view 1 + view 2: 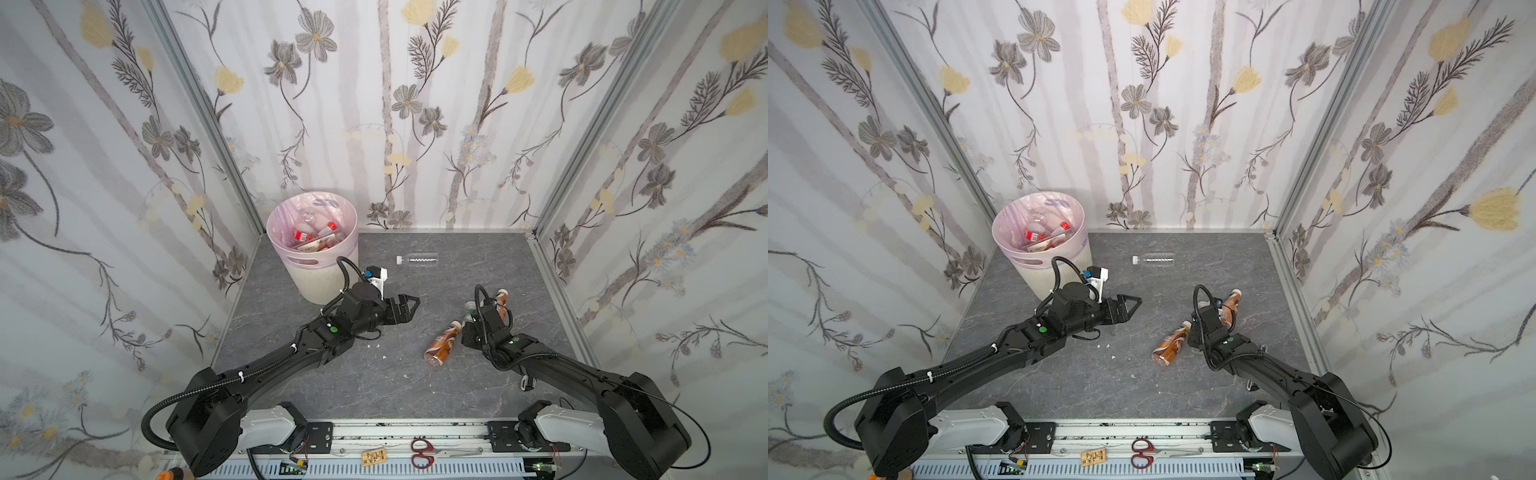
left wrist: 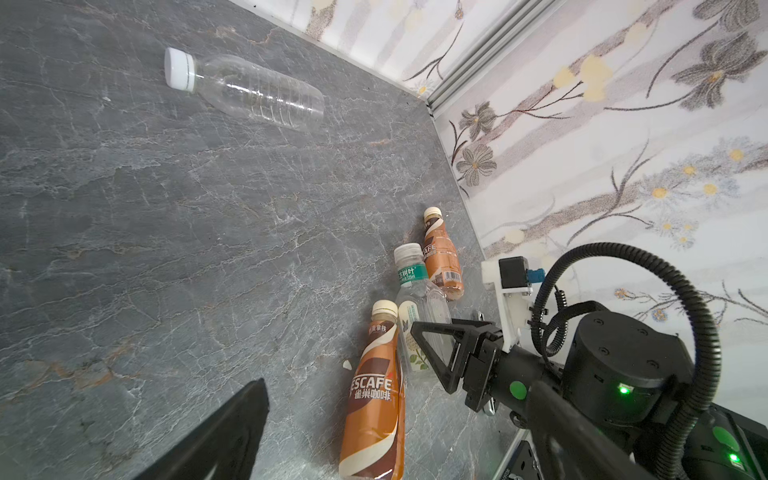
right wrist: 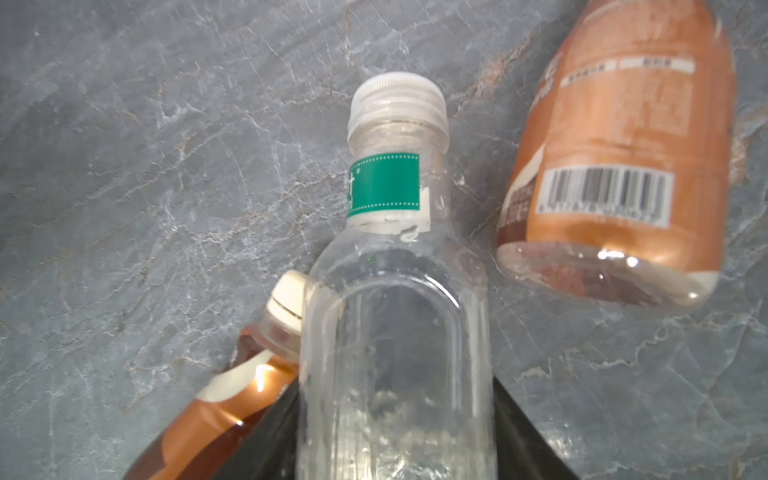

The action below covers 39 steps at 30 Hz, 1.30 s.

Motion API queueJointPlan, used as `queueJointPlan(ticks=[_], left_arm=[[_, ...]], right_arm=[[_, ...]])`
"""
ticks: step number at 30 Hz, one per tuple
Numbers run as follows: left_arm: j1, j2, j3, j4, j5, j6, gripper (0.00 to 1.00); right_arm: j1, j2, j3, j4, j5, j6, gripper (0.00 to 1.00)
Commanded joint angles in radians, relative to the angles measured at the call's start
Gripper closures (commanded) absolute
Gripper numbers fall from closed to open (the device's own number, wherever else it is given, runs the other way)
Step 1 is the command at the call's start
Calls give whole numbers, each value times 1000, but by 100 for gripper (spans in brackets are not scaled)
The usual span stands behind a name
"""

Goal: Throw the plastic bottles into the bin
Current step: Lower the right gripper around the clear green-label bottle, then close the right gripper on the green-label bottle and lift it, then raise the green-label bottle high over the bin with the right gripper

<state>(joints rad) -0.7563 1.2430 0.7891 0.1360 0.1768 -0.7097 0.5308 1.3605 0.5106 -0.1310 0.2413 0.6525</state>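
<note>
Tabletop (image 3: 145, 166), green-label bottle (image 3: 397, 353) flat, cap (image 3: 397, 97) rearward

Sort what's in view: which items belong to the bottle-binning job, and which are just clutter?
Job:
- bin
- bottles already inside it
- clear white-capped bottle
- green-label bottle
- near brown coffee bottle
- far brown coffee bottle

Lying about:
- red scissors
- small yellow card
- white scraps
</note>
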Motion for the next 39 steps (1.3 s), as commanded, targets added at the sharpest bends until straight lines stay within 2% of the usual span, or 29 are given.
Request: queueJointPlan(ticks=[1, 6, 11, 17, 20, 34, 39], left_arm=[[2, -9, 4, 32, 3, 5, 0], [24, -39, 18, 26, 10, 18, 0], [94, -82, 47, 5, 55, 27, 0], [210, -130, 98, -54, 127, 32, 0], [259, -163, 120, -94, 130, 51, 0], [456, -253, 200, -226, 195, 94, 0], [524, -309, 204, -240, 185, 93, 0]], right_arm=[[0, 0, 37, 13, 21, -25, 42], [1, -24, 139, -33, 33, -65, 42], [0, -42, 319, -77, 34, -119, 42], [2, -12, 490, 39, -39, -166, 43], [10, 49, 600, 79, -84, -172, 43], [165, 423, 1182, 93, -62, -271, 43], [206, 434, 1243, 224, -76, -349, 43]])
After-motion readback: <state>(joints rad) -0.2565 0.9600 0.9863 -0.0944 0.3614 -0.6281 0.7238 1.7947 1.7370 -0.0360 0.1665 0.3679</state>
